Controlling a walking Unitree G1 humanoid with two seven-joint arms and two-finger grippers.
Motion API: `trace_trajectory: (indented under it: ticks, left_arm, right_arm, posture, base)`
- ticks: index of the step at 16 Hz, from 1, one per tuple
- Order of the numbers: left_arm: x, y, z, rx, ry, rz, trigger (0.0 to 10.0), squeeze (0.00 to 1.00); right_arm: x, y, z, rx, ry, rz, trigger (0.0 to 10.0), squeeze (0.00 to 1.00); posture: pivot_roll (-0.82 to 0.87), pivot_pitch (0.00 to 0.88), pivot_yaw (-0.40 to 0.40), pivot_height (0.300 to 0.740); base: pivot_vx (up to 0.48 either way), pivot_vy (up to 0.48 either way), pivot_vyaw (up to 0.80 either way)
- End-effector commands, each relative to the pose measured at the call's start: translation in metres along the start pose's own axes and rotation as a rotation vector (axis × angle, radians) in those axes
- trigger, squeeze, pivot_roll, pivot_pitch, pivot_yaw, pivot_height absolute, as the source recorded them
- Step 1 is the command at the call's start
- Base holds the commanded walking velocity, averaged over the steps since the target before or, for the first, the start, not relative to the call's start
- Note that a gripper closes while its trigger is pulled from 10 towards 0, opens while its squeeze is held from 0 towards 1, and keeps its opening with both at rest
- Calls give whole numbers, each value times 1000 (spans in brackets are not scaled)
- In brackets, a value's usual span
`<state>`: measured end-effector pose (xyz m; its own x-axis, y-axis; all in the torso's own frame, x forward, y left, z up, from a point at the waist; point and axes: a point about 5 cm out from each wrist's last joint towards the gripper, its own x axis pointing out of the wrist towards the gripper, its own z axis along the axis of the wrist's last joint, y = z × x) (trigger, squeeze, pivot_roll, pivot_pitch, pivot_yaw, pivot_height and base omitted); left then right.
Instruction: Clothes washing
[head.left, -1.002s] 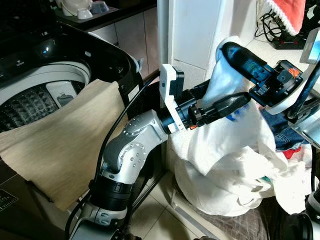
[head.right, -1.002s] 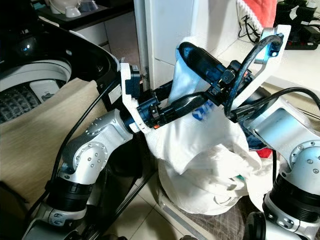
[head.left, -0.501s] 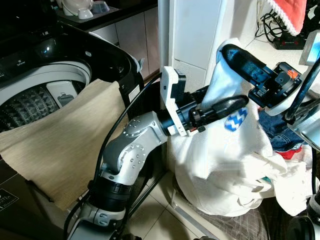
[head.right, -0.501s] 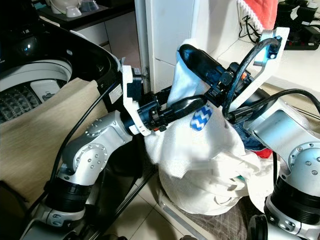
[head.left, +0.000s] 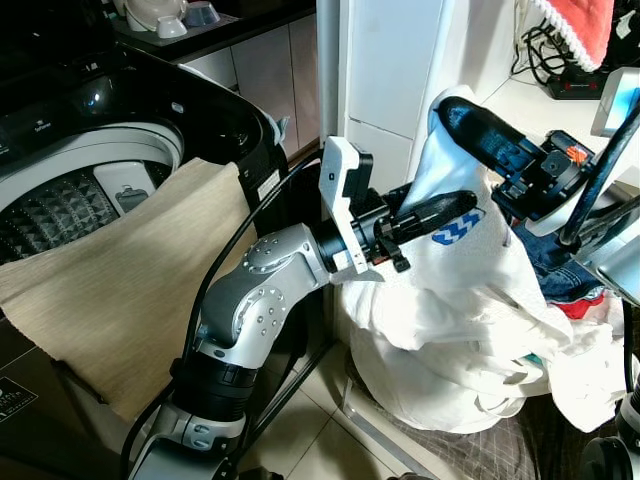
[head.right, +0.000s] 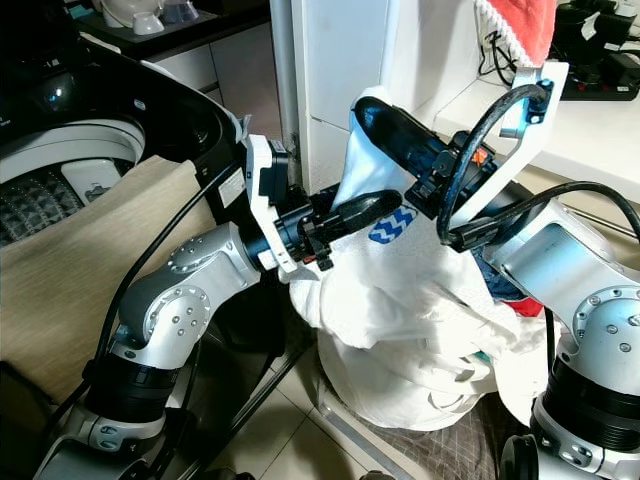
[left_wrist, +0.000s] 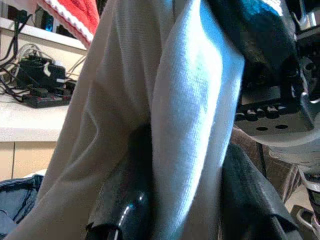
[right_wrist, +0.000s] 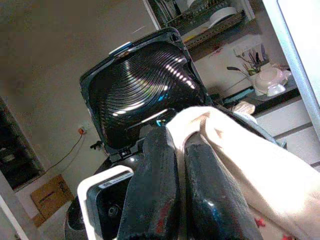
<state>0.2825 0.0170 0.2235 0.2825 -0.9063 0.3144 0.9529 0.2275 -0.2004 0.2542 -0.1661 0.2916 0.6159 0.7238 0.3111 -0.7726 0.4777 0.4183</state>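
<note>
You have a white garment pinched by the right tool above the heap of laundry on your right side. The right tool grips the top of the cloth: its two black fingers are pressed together with a fold of fabric running between them. The left tool reaches across from the left and, in its wrist view, the cloth hangs down between its two fingers, but it is still open around the garment, a little lower than the right one. The blue zigzag mark on the cloth sits just beside the left tool's tip.

The relation that matters for you is sideways. The washing machine stands well to the left of both tools, its lid raised and its drum open, with a beige cloth draped over the front rim. The garment hangs with its long axis vertical, top at the right tool and bulk sagging down onto the heap.

So, as I judge it, the carry has to go leftward and up over the rim. The left arm is the nearer one to the drum; the right arm would have to reach across your body. Watch the trailing lower part of the garment: it may drag other clothes from the heap.
</note>
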Motion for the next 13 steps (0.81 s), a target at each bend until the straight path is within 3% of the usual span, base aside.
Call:
trace_trajectory:
  ticks: [1,10,11,12,13]
  left_arm:
    - [1,0,-1,18,18,-7,0,0]
    - [-3,7,7,52,-36,24,0,0]
    - [-5,10,7,60,-32,46,0,0]
    - [-6,16,9,80,-24,86,0,0]
    - [-9,24,13,117,-15,146,0,0]
  right_arm:
    - [1,9,2,-25,-6,35,0,0]
    - [2,5,0,-49,22,5,0,0]
    - [2,5,-1,-64,29,-5,4627,0]
    - [1,4,-2,-47,26,5,10000,1000]
    - [0,4,-2,-40,23,15,10000,1000]
  posture:
    - [-241,0,59,740]
    - [-238,2,55,740]
    - [-238,2,55,740]
    - [-235,2,56,740]
    - [-235,2,56,740]
  base:
    - [0,0,0]
    - [0,0,0]
    - [0,0,0]
    - [0,0,0]
    - [0,0,0]
